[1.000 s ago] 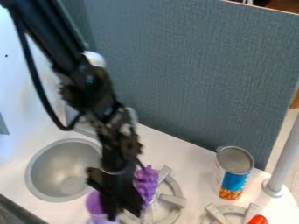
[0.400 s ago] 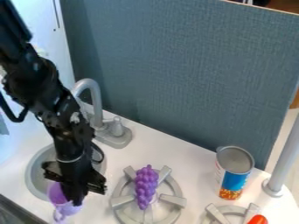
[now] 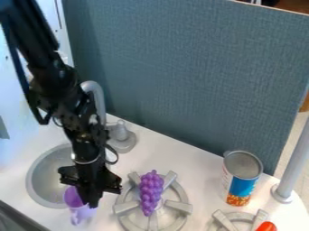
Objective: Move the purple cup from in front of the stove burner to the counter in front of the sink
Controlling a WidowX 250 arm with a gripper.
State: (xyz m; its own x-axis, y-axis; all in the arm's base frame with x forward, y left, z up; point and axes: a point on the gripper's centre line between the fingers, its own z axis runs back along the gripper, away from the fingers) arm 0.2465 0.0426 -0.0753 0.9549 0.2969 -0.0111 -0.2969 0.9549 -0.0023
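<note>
Purple cup (image 3: 80, 212) and black gripper (image 3: 91, 201) have shifted right together since the last frame.

The fingers are clenched on the cup's rim, by the right front side of the round metal sink (image 3: 44, 179), near the tabletop's (image 3: 192, 169) front left edge. Just right of the gripper, a bunch of purple grapes (image 3: 151, 191) lies, as before, across the gray burner (image 3: 125, 207). Behind the sink stands the gray faucet (image 3: 98, 97), partly hidden by the arm. Toward the tabletop's right edge, a can (image 3: 241, 180) with a blue label stands upright behind a second burner (image 3: 226, 221), where a red object (image 3: 266, 226) shows.
</note>
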